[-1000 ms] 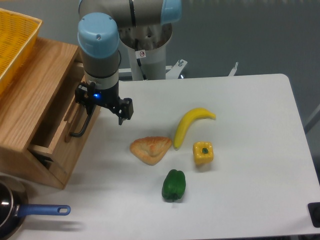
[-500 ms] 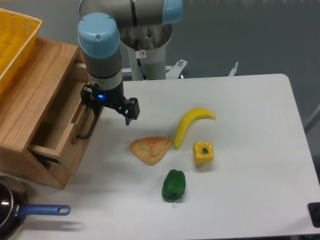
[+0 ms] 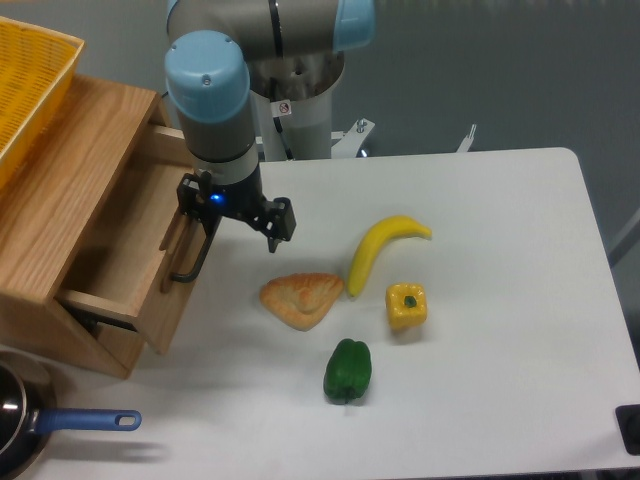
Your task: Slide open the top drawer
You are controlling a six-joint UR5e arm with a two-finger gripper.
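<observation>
The top drawer of the light-oak cabinet stands pulled partly out to the right, and its inside shows. Its black bar handle runs along the front panel. My gripper points down over the upper end of that handle and is open around it. The left finger hides the handle's top end.
A yellow basket sits on the cabinet top. On the white table lie a pastry, a banana, a yellow pepper and a green pepper. A pan with a blue handle is at the front left.
My gripper has moved right and slightly toward the front, and the drawer came with it, sliding farther out of the cabinet. The food items stayed put.
</observation>
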